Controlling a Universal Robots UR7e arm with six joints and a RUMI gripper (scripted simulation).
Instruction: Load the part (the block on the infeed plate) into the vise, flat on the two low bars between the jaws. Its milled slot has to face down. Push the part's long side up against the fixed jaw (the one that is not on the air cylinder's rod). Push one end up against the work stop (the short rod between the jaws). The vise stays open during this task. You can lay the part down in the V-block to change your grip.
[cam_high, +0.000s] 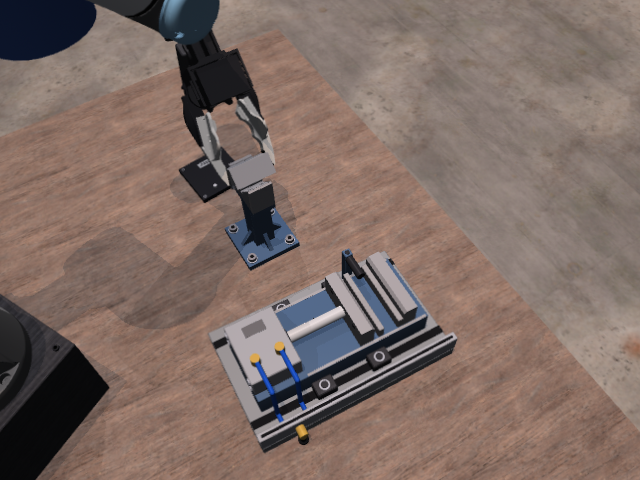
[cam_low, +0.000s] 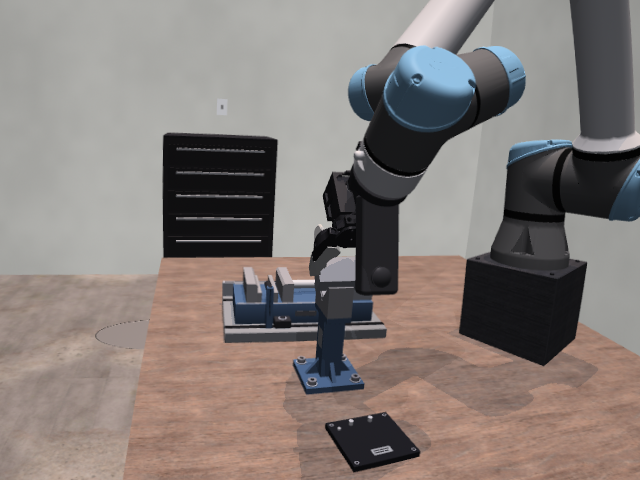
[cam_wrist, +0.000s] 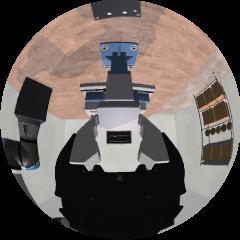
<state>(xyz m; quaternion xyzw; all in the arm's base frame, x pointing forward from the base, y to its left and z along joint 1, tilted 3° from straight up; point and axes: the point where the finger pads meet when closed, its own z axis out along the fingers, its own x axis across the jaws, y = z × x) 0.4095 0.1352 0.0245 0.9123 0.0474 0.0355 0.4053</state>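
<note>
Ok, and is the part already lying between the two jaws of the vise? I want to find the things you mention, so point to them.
No, the part (cam_high: 251, 171) (cam_wrist: 119, 116) is at the V-block (cam_high: 260, 198) (cam_low: 337, 302).

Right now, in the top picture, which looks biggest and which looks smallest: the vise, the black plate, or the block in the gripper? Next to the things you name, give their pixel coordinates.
1. The vise (cam_high: 320, 356) (cam_low: 302, 312)
2. The black plate (cam_high: 199, 178) (cam_low: 372, 439)
3. The block (cam_high: 251, 170)

The last two look close, so their order is unsure.

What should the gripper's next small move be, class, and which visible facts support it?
Probably a small straight lift. The gripper is shut on the part, which sits at the top of the V-block stand, while the vise has nothing between its jaws but the bars and stop. Rising first should clear the V-block's walls before any sideways travel.
</note>
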